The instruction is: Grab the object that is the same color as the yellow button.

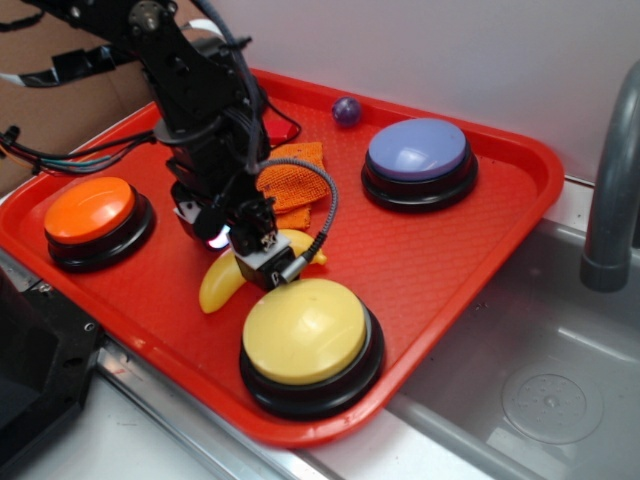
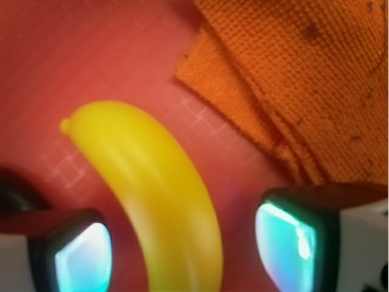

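Wrist view: gripper [image 2: 182, 249] spread open, one pad [image 2: 82, 258] either side of the toy banana [image 2: 152, 194], neither touching it yet. Banana lies flat on the red tray [image 1: 440, 250], between the yellow button [image 1: 305, 330] and the orange cloth [image 1: 290, 175]. Risks, as I judge them: smooth curved plastic may squirt sideways on closing; a pad may nudge the button dome; farther on, the cloth edge could snag.

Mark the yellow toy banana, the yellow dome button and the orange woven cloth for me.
Small curved yellow plastic toy banana [image 2: 155, 201]: wrist view, mid-body between the fingers.
Large round pale-yellow dome button [image 1: 303, 330]: exterior view, top of the dome.
Orange woven cloth [image 2: 304, 79]: wrist view, middle of the folded fabric.
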Robot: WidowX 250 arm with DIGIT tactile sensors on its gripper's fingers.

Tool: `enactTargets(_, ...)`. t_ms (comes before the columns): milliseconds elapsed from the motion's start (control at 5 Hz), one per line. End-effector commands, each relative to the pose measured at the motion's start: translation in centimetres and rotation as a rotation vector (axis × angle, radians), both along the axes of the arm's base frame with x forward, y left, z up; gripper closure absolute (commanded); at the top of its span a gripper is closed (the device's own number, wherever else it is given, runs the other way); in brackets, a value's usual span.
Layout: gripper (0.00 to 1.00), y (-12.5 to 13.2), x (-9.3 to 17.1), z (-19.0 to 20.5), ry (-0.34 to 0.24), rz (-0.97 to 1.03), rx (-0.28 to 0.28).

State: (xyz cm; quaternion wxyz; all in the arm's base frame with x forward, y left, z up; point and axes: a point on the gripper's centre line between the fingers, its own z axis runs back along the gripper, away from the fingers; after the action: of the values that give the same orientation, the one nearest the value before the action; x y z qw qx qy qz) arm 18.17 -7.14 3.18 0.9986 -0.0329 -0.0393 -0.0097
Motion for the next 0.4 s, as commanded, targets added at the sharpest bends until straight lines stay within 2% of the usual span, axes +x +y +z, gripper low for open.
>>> enactTargets(0,1.0,0.68,0.21,-0.39,0.012,0.051,-0.016)
enactTargets(200,1.0,0.87,0.28,-0.8,0.015,0.075,0.007)
